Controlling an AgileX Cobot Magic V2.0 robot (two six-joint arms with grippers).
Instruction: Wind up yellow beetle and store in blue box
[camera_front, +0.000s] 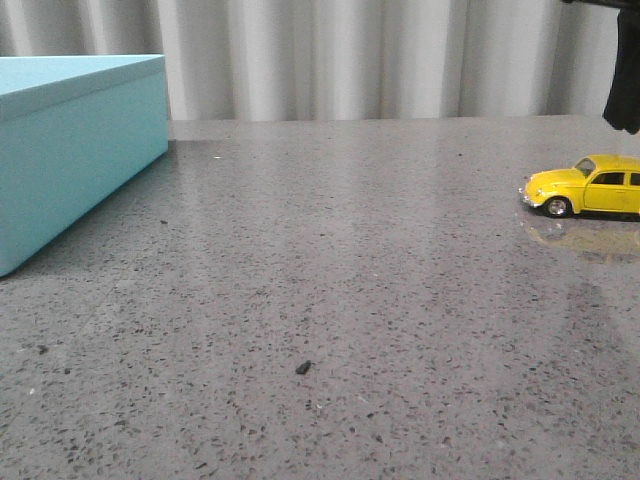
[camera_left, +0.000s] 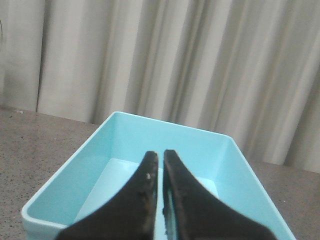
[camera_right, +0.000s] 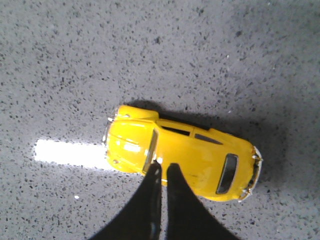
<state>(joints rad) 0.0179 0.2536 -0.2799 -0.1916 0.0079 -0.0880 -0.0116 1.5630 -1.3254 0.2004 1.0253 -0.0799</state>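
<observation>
Your yellow beetle (camera_front: 588, 187) sits on the table (camera_front: 330, 300) far right, wheels down, long axis running left-right, nose pointing left toward the blue box (camera_front: 75, 140), well apart. Right gripper (camera_right: 162, 169) hovers above it, nearly closed, holding nothing. Left gripper (camera_left: 161, 156) likewise nearly closed, empty, over the box's open inside.

A: Where does everything sit on the bench (camera_front: 330, 300)?

B: The blue box (camera_front: 70, 150) is at the far left edge; the yellow beetle (camera_front: 590, 186) is by the right edge, nose pointing left, well apart.

A: And above?

B: The right gripper (camera_right: 161, 169) is over the beetle.

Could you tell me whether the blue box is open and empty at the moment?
Open: the blue box shows a bare interior, no lid; part hidden behind the left gripper.
</observation>
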